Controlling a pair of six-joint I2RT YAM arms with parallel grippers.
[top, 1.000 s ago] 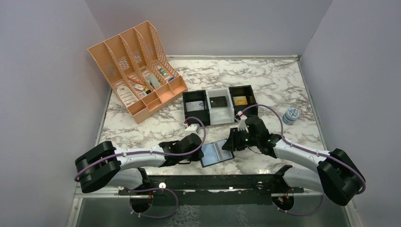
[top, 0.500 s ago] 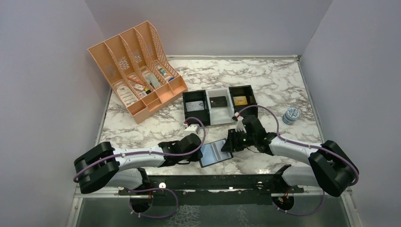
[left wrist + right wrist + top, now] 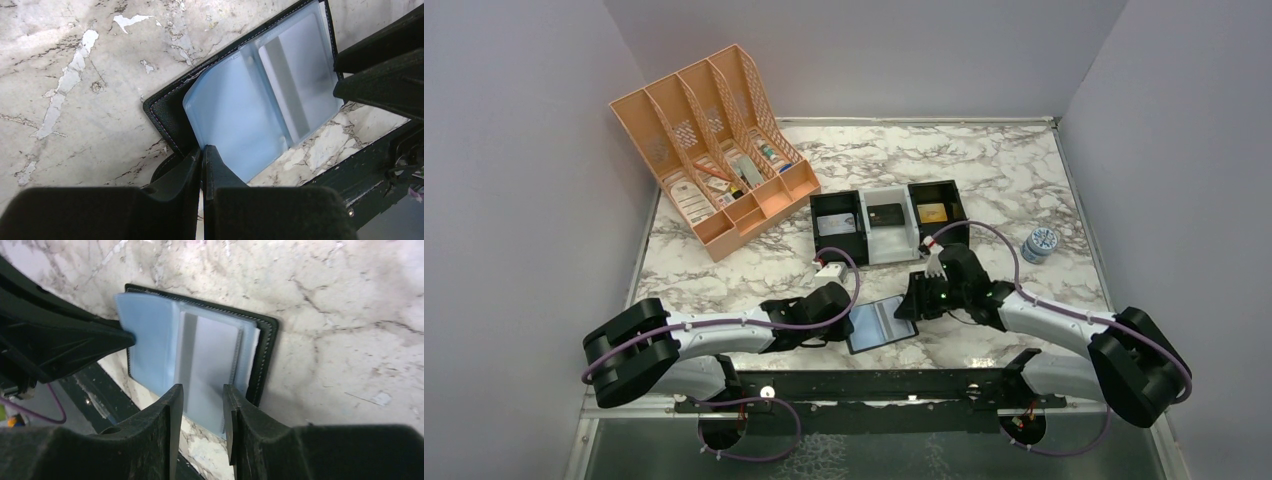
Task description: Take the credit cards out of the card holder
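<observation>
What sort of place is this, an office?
Probably a robot test booth, not an office: left arm and right arm bolted to a marble table, plain walls boxing it in, and staged props like the organiser and card holder.

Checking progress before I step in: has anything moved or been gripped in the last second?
Barely anything. The right arm swayed slightly left at the elbow, then back; the right gripper stays open over the card holder. The left gripper stays pinched on its blue lining edge. Card holder and tray are unmoved.
</observation>
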